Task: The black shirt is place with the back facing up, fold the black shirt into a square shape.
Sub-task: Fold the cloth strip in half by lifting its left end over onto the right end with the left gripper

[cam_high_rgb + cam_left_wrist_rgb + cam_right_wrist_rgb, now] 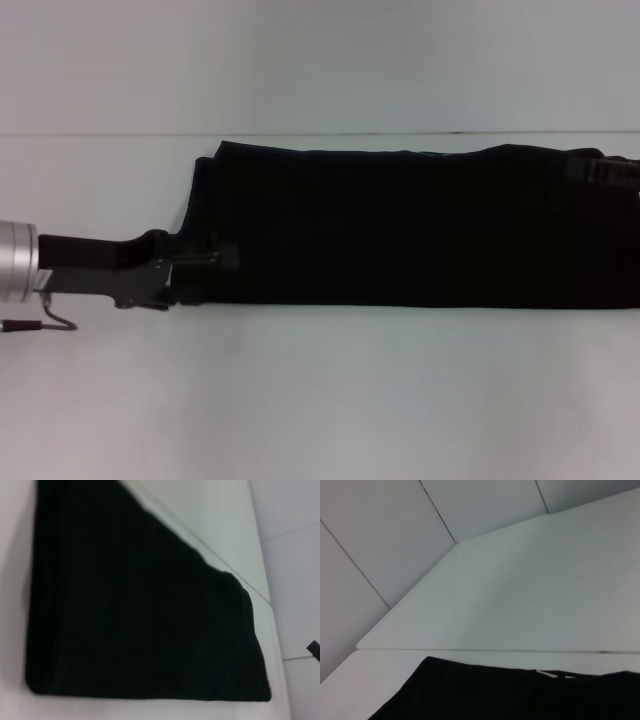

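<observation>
Black soft cloth, black shirt (420, 225) already long folded band on white table (300, 400), long axis left-right, far end running past right edge; limp, light, layers prone to slip, so best pinch short end through all layers; left gripper (205, 265) at left end, grip state unclear; right gripper near right edge

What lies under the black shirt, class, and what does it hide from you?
The black shirt, folded into a long band, lies on the white table. The left gripper sits at its left end. The cloth covers its own lower layers and any lettering.
</observation>
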`<state>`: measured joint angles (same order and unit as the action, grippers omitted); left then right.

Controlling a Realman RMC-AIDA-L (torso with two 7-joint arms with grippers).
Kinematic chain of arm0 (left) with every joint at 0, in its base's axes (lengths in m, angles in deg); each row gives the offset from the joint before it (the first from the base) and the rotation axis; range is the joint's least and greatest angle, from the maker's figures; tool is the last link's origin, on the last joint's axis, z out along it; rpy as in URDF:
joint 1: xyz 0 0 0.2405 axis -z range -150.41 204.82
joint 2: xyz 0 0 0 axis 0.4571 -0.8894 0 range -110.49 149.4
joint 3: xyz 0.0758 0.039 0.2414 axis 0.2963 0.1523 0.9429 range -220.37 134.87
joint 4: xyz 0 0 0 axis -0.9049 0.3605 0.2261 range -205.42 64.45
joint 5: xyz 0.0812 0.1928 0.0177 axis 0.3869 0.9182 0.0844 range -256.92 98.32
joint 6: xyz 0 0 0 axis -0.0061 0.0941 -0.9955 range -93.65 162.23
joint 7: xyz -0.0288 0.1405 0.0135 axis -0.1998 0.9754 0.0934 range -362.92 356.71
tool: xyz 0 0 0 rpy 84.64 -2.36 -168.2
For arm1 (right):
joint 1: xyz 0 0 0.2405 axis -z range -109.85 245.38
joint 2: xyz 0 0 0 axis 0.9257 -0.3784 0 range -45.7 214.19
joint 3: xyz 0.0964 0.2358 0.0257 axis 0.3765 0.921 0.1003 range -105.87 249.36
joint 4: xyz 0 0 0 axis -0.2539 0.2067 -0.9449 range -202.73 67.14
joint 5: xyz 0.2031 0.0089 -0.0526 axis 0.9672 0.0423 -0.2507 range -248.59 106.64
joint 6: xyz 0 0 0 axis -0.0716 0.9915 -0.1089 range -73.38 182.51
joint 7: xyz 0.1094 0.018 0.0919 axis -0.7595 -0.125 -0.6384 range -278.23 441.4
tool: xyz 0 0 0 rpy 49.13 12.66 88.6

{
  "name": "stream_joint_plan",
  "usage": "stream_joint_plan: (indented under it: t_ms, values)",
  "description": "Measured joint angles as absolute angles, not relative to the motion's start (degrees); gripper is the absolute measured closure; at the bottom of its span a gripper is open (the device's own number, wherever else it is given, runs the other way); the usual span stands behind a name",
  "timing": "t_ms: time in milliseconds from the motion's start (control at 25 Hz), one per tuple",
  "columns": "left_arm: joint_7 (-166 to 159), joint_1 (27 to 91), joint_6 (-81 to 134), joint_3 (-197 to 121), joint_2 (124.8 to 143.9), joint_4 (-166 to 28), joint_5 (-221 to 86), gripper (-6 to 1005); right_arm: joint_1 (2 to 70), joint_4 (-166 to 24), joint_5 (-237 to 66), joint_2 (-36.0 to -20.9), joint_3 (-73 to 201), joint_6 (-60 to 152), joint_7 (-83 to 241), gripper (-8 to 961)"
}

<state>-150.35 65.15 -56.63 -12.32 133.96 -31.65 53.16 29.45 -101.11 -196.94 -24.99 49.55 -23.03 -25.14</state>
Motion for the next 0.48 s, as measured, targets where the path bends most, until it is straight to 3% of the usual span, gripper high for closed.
stream_joint_plan:
  t_ms: [480]
  values:
    - [-165.0,64.1,-47.4,-18.1,133.66,-39.6,53.7,36,27.5,-101.1,-196.9,-25.46,46.0,-22.4,-24.6,157]
